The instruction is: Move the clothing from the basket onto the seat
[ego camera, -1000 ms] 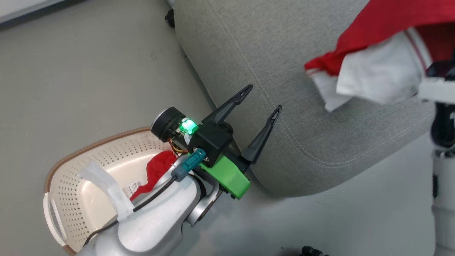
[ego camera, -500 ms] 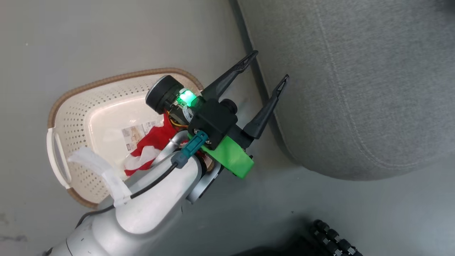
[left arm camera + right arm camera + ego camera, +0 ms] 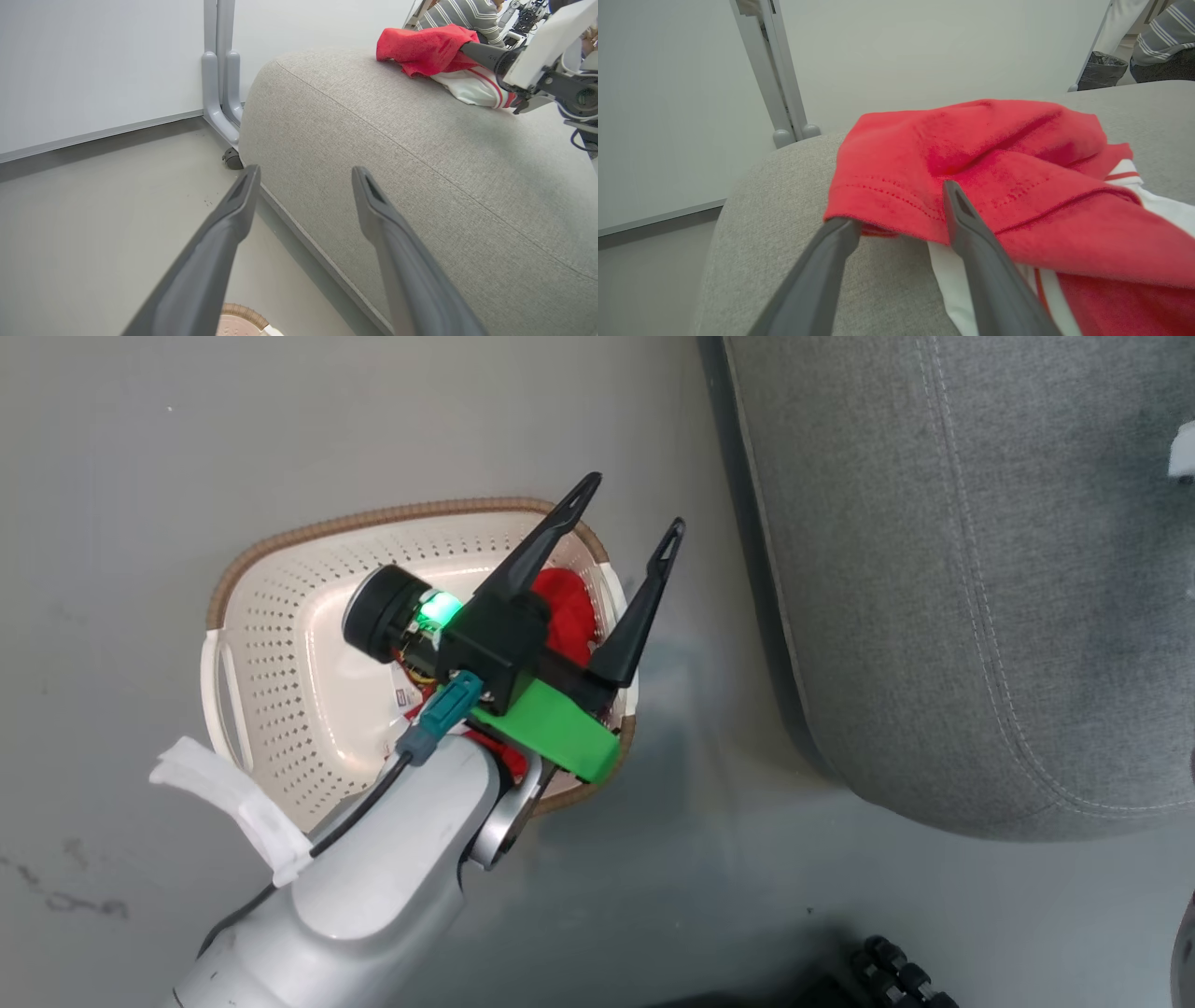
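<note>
The cream basket (image 3: 280, 644) with a brown rim stands on the floor left of the grey seat (image 3: 934, 569). Red clothing (image 3: 565, 602) lies in the basket's right end, partly hidden by my left arm. My left gripper (image 3: 635, 504) hangs open above that end, fingers pointing past the rim; the left wrist view has it (image 3: 304, 171) empty, facing the seat (image 3: 397, 154). A red and white garment (image 3: 971, 158) lies on the seat (image 3: 775, 196). My right gripper (image 3: 899, 210) is open at its hem, one finger against the cloth. From the left wrist that garment (image 3: 425, 46) lies beside the right gripper (image 3: 472, 49).
Grey floor (image 3: 233, 448) surrounds the basket. A white wall panel on a grey post with a caster (image 3: 219, 93) stands behind the seat's corner. A person in a striped top (image 3: 467, 14) is beyond the seat. Dark parts of the robot base (image 3: 896, 975) show at the bottom.
The head camera has swung left, so the garment on the seat left the picture. My left gripper, still open, went from beside the seat's edge to over the basket's right end.
</note>
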You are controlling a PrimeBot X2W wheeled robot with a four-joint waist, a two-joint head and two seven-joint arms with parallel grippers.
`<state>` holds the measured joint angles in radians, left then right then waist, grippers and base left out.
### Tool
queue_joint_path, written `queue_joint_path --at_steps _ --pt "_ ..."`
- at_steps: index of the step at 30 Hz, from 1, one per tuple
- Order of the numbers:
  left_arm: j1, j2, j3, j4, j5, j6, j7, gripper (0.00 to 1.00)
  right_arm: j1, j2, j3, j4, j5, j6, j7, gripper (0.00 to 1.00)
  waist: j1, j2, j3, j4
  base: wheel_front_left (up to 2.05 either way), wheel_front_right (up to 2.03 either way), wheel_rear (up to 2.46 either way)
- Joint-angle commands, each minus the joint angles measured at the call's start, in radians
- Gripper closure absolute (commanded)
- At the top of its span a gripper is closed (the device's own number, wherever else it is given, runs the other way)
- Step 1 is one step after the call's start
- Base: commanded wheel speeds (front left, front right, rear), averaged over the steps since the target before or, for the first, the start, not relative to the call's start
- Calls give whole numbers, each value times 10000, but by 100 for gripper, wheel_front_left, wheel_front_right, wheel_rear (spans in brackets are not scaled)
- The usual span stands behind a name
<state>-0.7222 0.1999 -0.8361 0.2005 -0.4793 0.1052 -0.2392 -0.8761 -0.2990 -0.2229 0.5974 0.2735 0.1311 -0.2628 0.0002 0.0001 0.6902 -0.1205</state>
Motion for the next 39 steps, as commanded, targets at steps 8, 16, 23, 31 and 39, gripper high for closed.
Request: queue_joint_path --at_steps 8,16,23,31,39 --pt "1584 -225 1479 572 -233 371 -257 0 3046 639 1024 -2361 43 -7 -31 0 -2 -1 -2784 424 0 0 0" --pt "3846 -684 3701 577 401 217 -252 0 5495 956 2665 -3449 -41 -7 -29 0 -2 -1 -4645 1144 0 0 0" --pt "5610 -1135 5532 416 1166 -238 -252 0 6769 1498 3316 -4041 -484 -7 -31 0 -2 -1 -5998 1532 0 0 0" --pt "7217 -1464 7020 -1029 2143 -898 -253 0 7815 1746 3338 -5033 -976 -7 -31 0 -2 -1 -6879 1553 0 0 0" --pt "8243 -1488 7011 -2149 2360 -1091 -252 0 9063 1762 3112 -5681 -1337 -7 -29 0 -2 -1 -7374 1529 0 0 0"
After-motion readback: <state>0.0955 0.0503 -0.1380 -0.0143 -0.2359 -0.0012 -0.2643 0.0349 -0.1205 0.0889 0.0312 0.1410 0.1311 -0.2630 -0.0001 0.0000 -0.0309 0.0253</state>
